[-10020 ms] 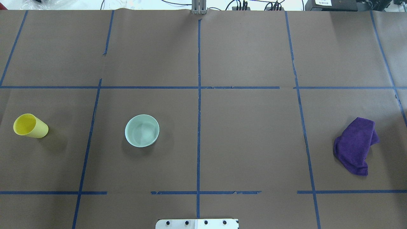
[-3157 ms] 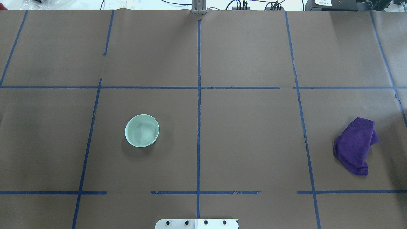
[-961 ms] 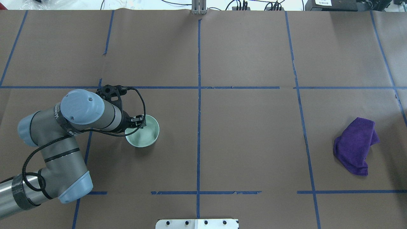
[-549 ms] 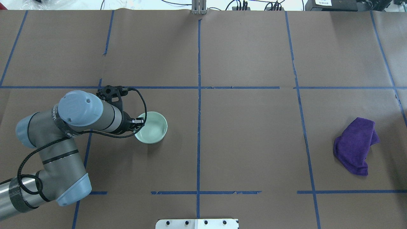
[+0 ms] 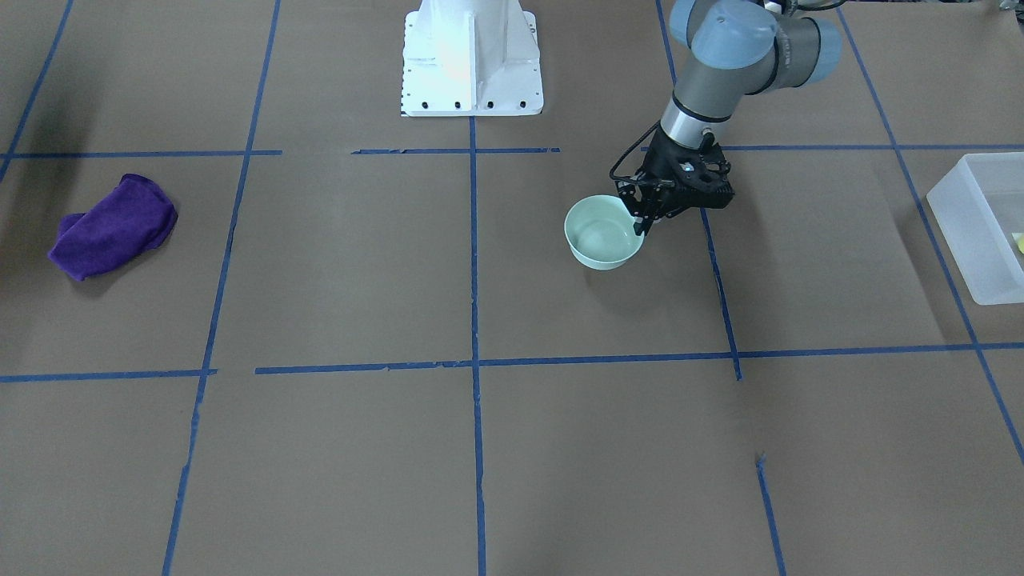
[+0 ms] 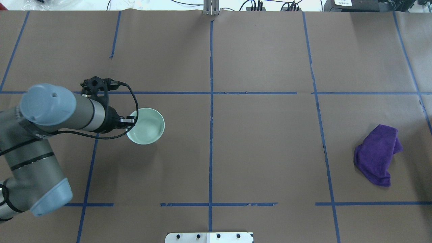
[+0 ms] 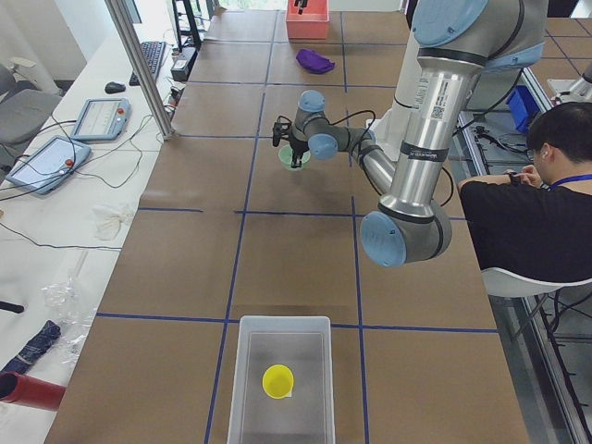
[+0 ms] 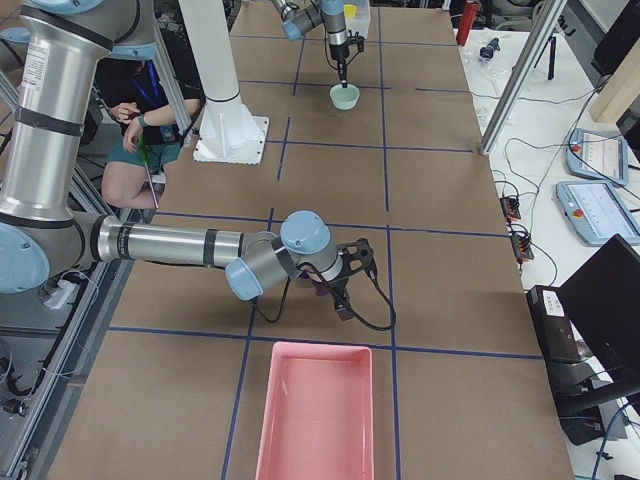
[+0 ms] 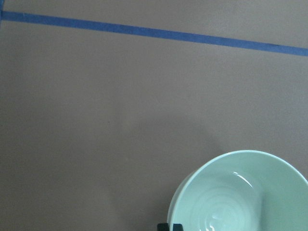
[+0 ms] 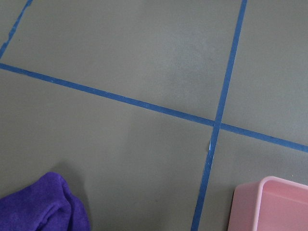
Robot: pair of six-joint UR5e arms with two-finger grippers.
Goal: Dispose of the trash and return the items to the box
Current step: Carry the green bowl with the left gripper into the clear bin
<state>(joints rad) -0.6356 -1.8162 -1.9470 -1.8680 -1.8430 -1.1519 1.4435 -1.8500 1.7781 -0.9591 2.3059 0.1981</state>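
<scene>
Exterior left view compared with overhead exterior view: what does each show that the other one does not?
Only exterior left shows the box with the yellow cup inside, a pink bin and a seated person. Only the overhead shows the white base plate at its lower edge. Both show the left gripper holding the green bowl by its rim, and the purple cloth.

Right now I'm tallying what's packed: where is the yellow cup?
In the exterior left view, the yellow cup sits inside the frosted box at the bottom edge, on the robot's far left.
</scene>
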